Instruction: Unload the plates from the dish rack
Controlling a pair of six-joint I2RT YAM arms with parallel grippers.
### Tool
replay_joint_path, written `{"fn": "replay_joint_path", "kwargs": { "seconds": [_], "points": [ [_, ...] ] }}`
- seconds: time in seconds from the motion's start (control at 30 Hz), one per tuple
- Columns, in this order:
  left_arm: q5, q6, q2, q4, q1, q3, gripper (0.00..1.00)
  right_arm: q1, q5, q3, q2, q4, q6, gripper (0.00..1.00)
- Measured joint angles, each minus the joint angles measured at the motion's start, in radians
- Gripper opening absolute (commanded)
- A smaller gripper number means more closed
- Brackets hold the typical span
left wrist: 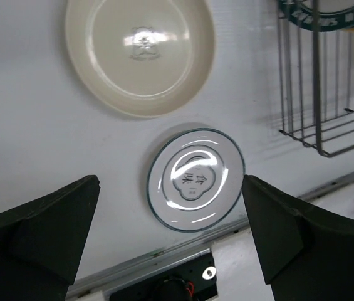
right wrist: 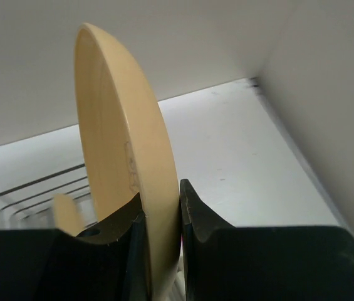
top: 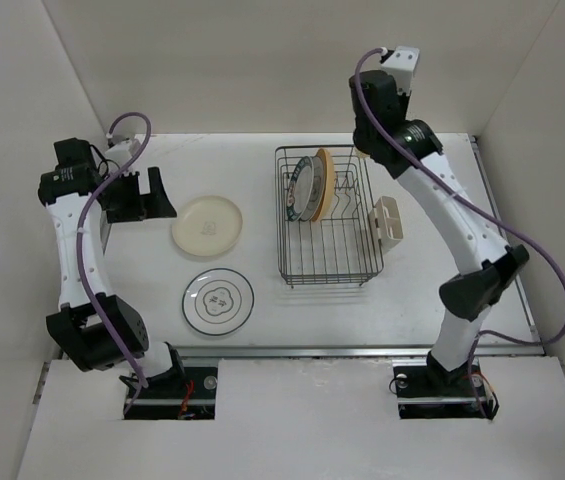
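Note:
The dark wire dish rack (top: 327,262) stands mid-table with three plates upright at its far end: the teal-rimmed plate (top: 307,188), a greyish-white plate and the yellow-orange plate (top: 326,177). My right gripper (right wrist: 163,219) is shut on the yellow-orange plate's (right wrist: 117,132) edge, one finger on each face. The cream plate (top: 207,224) and the white dark-rimmed plate (top: 219,301) lie flat on the table left of the rack. My left gripper (top: 144,193) is open and empty at the far left; its wrist view shows the cream plate (left wrist: 140,53) and the rimmed plate (left wrist: 195,179) below it.
A cream cutlery holder (top: 392,220) hangs on the rack's right side. White walls enclose the table at the back and sides. The rack's corner (left wrist: 327,81) shows at the right of the left wrist view.

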Motion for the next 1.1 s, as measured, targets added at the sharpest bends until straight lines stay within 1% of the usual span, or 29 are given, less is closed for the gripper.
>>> {"fn": "replay_joint_path", "kwargs": {
  "seconds": [0.03,0.17,0.27,0.37,0.47,0.57,0.6,0.67,0.73,0.87,0.97,1.07,1.1],
  "points": [
    [0.040,0.010,-0.003,-0.008,0.000,0.003,0.99,-0.001,-0.067,-0.038,-0.039,0.033,-0.002,0.00],
    [0.170,0.035,-0.016,-0.020,-0.001,0.011,0.99,0.009,-0.371,-0.240,-0.203,0.183,-0.002,0.00],
    [0.209,0.032,-0.024,-0.016,-0.016,0.018,0.99,0.043,-0.586,-0.322,-0.229,0.286,-0.002,0.00],
    [0.217,0.020,-0.027,0.002,-0.042,0.019,0.99,0.083,-0.853,-0.389,-0.193,0.385,0.002,0.00],
    [0.214,-0.005,-0.027,0.040,-0.055,0.013,0.99,0.121,-1.118,-0.408,-0.091,0.441,0.026,0.00],
    [0.187,-0.028,-0.027,0.076,-0.058,-0.005,0.95,0.152,-1.316,-0.408,0.023,0.459,0.048,0.00],
    [0.173,-0.030,-0.026,0.084,-0.058,-0.013,0.91,0.161,-1.378,-0.408,0.062,0.460,0.060,0.00],
    [0.142,-0.033,-0.026,0.099,-0.058,-0.037,0.86,0.174,-1.469,-0.408,0.116,0.466,0.081,0.00],
    [0.109,-0.031,-0.021,0.100,-0.058,-0.061,0.77,0.183,-1.532,-0.408,0.148,0.477,0.101,0.00],
    [0.065,-0.012,-0.007,0.106,-0.058,-0.103,0.66,0.186,-1.632,-0.407,0.158,0.513,0.130,0.00],
    [0.063,0.008,0.009,0.095,-0.058,-0.114,0.63,0.190,-1.666,-0.404,0.158,0.551,0.146,0.00],
    [0.084,0.034,0.019,0.075,-0.061,-0.116,0.49,0.190,-1.684,-0.398,0.171,0.555,0.158,0.00],
    [0.092,0.041,0.021,0.069,-0.061,-0.116,0.40,0.190,-1.693,-0.393,0.180,0.559,0.163,0.00]
  ]
}}
